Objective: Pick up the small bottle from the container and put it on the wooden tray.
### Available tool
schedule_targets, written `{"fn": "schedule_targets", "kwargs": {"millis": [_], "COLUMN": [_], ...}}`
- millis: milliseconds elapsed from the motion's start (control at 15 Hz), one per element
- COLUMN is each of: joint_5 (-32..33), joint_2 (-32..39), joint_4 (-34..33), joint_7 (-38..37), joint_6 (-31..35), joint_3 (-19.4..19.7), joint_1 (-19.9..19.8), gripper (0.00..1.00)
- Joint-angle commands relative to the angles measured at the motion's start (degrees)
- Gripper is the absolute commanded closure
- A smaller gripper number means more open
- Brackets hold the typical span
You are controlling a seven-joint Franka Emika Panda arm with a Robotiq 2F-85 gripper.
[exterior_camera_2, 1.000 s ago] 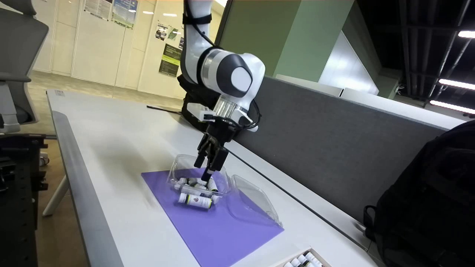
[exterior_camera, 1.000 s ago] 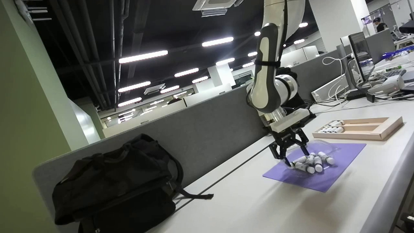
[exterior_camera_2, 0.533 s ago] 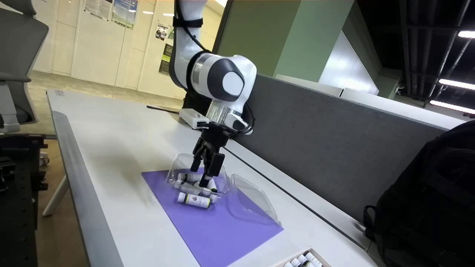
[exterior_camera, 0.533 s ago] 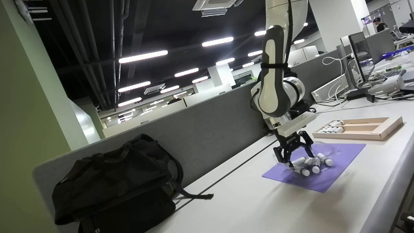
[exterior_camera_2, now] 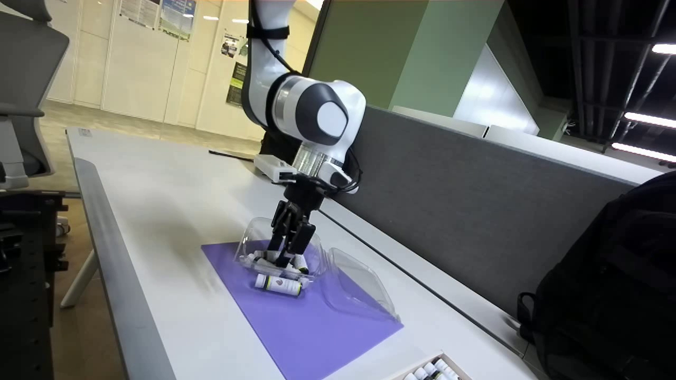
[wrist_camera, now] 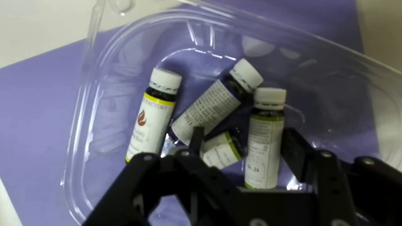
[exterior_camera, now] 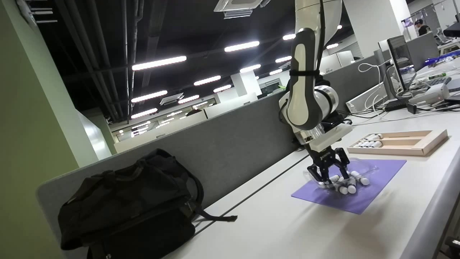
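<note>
Several small white-labelled bottles with white caps lie in a clear plastic container (wrist_camera: pixel 73 147) on the purple mat. My gripper (exterior_camera: pixel 337 180) reaches down into the container in both exterior views (exterior_camera_2: pixel 277 257). In the wrist view my gripper (wrist_camera: pixel 242 139) is part-open. A bottle (wrist_camera: pixel 263 150) lies between its fingers, close against the right finger, with a clear gap to the left one. A partly hidden bottle (wrist_camera: pixel 221 152) lies beside the left finger. Two more bottles (wrist_camera: pixel 150 122) (wrist_camera: pixel 207 110) lie further left. The wooden tray (exterior_camera: pixel 391 151) holds several bottles at one end; only its corner (exterior_camera_2: pixel 458 371) shows in an exterior view.
The container's clear open lid (exterior_camera_2: pixel 364 279) lies beside it. The container rests on the purple mat (exterior_camera_2: pixel 327 338). A grey partition (exterior_camera: pixel 244 144) runs along the desk behind the arm. A black backpack (exterior_camera: pixel 136 208) and a monitor (exterior_camera: pixel 400 61) also stand there.
The gripper has moved toward the tray side and lowered into the container. Its fingers have come closer together. At least one bottle has shifted among the others.
</note>
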State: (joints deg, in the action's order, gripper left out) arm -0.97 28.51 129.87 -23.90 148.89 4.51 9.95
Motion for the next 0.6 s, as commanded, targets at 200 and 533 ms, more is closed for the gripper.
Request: {"fn": "schedule_targets", "kwargs": {"millis": [200, 533], "joint_5": [-0.39, -1.21], "joint_2": [-0.17, -1.10], "joint_4": [-0.06, -0.11], "joint_7": [0.15, 1.26], "joint_6": [-1.39, -2.99], "joint_3": [-0.46, -1.20], "joint_1": [-0.40, -1.10], "gripper": [0.88, 0.93]}}
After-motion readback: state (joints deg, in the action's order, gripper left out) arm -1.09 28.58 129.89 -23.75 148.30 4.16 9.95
